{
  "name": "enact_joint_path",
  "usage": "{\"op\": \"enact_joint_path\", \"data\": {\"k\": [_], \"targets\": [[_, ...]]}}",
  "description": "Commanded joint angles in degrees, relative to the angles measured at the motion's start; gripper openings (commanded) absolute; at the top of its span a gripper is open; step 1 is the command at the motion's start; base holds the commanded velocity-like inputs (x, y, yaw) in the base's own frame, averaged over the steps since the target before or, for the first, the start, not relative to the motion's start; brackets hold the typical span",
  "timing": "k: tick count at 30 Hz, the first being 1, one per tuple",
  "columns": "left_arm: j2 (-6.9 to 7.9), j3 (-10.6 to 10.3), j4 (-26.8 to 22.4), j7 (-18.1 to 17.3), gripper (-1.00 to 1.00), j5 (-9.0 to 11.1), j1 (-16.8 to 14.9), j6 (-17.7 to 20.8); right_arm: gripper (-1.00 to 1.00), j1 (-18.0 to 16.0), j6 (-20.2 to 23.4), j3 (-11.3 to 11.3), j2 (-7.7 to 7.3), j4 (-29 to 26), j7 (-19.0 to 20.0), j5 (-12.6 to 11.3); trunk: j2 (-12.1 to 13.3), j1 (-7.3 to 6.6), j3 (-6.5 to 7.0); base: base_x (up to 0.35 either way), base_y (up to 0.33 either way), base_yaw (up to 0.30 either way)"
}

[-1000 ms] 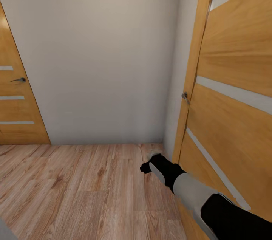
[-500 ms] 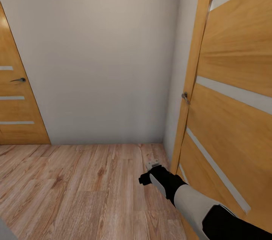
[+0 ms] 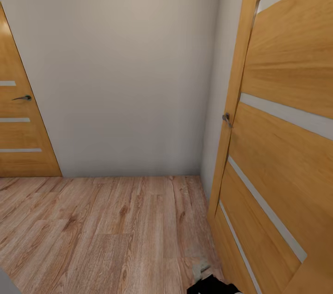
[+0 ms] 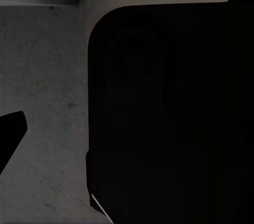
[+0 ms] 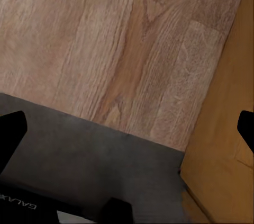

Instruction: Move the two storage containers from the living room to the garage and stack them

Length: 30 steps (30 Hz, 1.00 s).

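Now the right arm has pulled back toward the robot; its pincer (image 3: 206, 270) barely shows, fingertips (image 5: 11, 128) spread open over wood plank flooring (image 3: 101, 229). Beside it stands a wooden door (image 3: 277, 146), ajar. Left pincer: cannot tell. No storage containers visible; probably transit.

Pale wall (image 3: 125, 67), wooden doors (image 3: 286, 113), plank flooring (image 3: 101, 234)

Orange striped door (image 3: 286, 99), grey wall (image 3: 120, 62)
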Motion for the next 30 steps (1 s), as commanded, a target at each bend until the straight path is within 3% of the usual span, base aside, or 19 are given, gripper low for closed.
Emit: {"op": "enact_joint_path", "data": {"k": [1,8,24,26,30], "targets": [[0.0,0.08,0.0,0.02,1.0,0.11,-0.02,-0.07,1.0,0.07,-0.96,0.5,0.0,1.44,0.12,-0.47,-0.03,0.0,-0.05,0.0,0.0,0.0],[0.0,0.08,-0.03,0.02,1.0,0.11,-0.02,-0.07,1.0,0.3,-3.5,0.48,0.0,4.86,2.86,-0.21,-0.03,0.0,-0.05,0.0,0.0,0.0],[0.0,0.08,0.0,0.02,1.0,0.11,-0.02,-0.07,1.0,0.41,-4.52,0.49,0.0,5.03,3.06,0.05,-0.03,0.0,-0.05,0.0,0.0,0.0],[0.0,0.09,0.01,0.02,1.0,0.11,-0.02,-0.07,1.0,2.1,-6.25,0.5,0.0,5.03,3.06,0.12,-0.03,0.0,-0.05,0.0,0.0,0.0],[0.0,0.09,0.0,0.02,1.0,0.11,-0.02,-0.07,1.0,2.36,-6.58,0.5,0.0,5.03,3.06,0.12,-0.03,0.0,-0.05,0.0,0.0,0.0]]}}
